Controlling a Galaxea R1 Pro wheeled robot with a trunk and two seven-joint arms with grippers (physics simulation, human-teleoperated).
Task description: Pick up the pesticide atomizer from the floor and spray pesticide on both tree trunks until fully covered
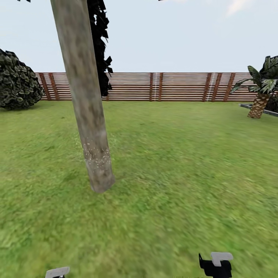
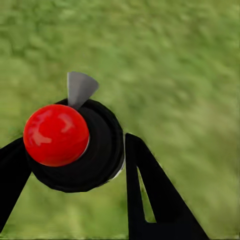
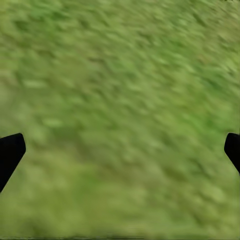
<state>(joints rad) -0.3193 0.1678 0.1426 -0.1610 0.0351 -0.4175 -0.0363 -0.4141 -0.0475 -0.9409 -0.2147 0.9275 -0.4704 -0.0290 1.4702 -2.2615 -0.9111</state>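
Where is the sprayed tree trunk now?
In the head view the tree trunk rises from the lawn left of centre, in front of the wooden fence, white specks near its base.

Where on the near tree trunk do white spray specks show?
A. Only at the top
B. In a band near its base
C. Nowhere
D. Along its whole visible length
B: the head view shows fine white specks clustered low on the tree trunk, above the lawn; higher up it looks bare.

One thick tree trunk [image 1: 87, 100], one palm [image 1: 259, 92], perhaps one bush [image 1: 17, 81].
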